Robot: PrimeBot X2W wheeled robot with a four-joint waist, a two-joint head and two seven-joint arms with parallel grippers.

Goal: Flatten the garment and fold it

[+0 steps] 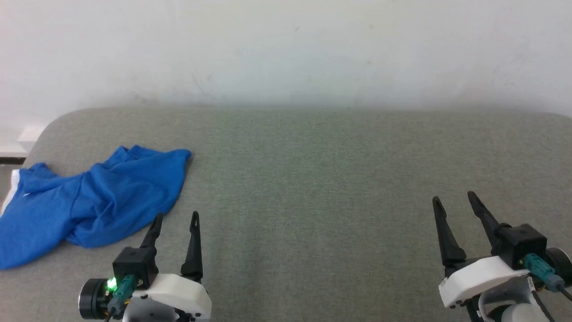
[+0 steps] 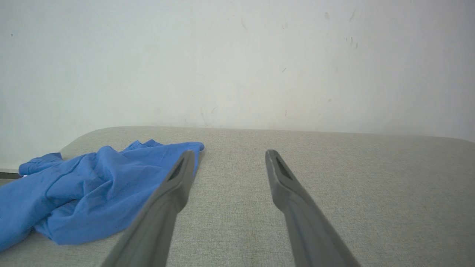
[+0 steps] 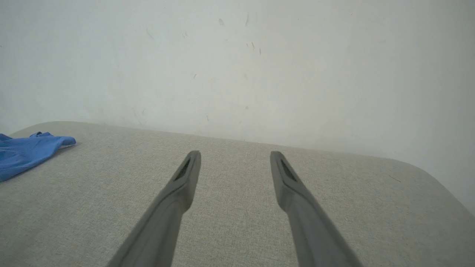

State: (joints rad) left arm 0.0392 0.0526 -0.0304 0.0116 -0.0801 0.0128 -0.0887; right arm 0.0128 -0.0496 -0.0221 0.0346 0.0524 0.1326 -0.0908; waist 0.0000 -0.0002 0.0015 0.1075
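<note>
1. I am looking down at a grey padded table (image 1: 313, 179) that is running up to a pale wall (image 1: 286, 44) on the far side.
2. The garment (image 1: 94, 201) is lying at the left end of the table. It is bunched in loose folds, not spread flat, and its left part is reaching the table's left edge.
3. A white band (image 1: 12, 190) is showing along the cloth's left side. I cannot make out any lettering.
4. The left gripper (image 1: 176, 216) is sitting at the near left with its fingers pointing away toward the wall. Its jaws are standing wide apart and are holding nothing.
5. Its left finger (image 1: 154, 230) is ending just beside the garment's near right edge, and I cannot tell whether it is touching the cloth. In the left wrist view that finger is crossing in front of the blue folds, while the other finger is showing against bare table.
6. The right gripper (image 1: 453, 197) is sitting at the near right, well apart from the garment. Its jaws are also spread wide and are gripping nothing.
7. In the right wrist view, bare grey table is showing between the two fingers, and a blue corner of the garment is showing at the far left.
</note>
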